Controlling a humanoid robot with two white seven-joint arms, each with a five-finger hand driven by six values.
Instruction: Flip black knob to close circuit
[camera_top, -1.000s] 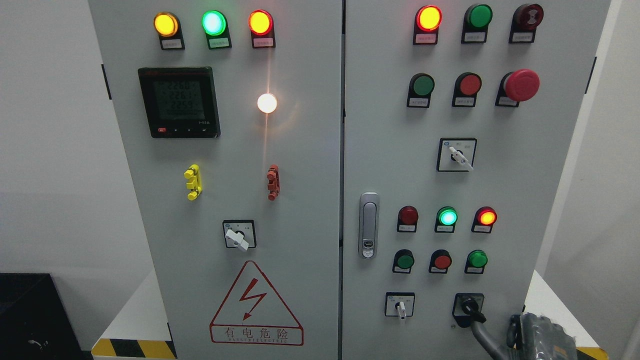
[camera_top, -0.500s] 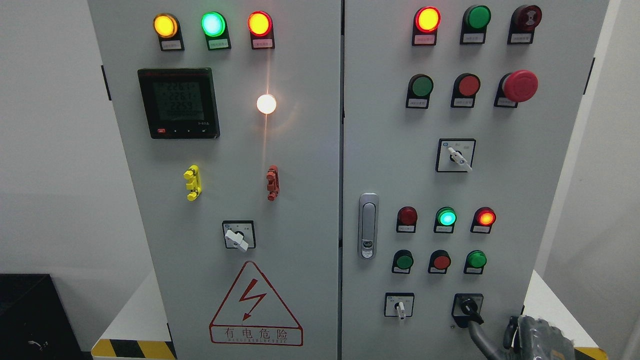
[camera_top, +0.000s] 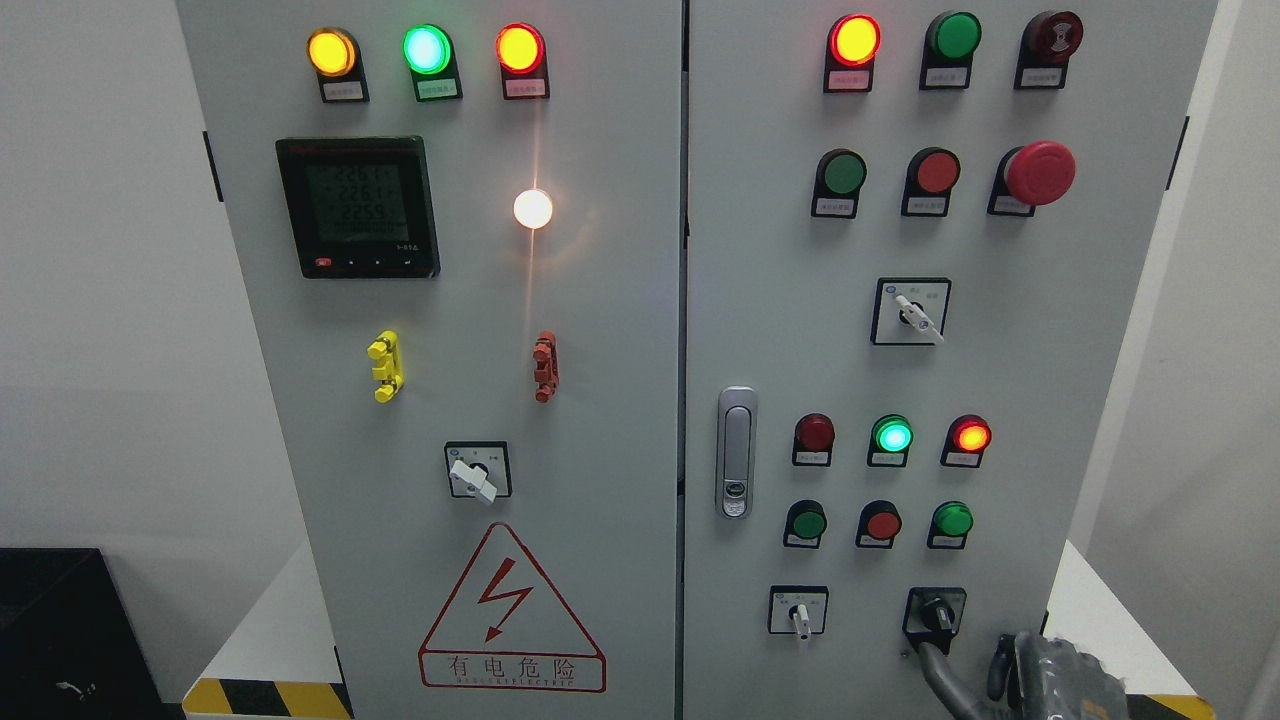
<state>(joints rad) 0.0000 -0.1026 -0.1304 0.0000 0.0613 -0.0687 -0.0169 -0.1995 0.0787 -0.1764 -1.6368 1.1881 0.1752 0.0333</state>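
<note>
Right hand low right, a finger reaching the black knob; grip impossible to tell; flip seemingly unfinished.

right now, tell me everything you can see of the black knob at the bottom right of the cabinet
The black knob is a small rotary selector that looks like glossy plastic, set on a black square plate at the lower right of the grey right-hand cabinet door, right of a white-handled selector. Its handle points down and slightly right. A dark finger of the right hand reaches up from below to the knob's lower end and appears to touch it; whether the knob is gripped cannot be told.
</note>
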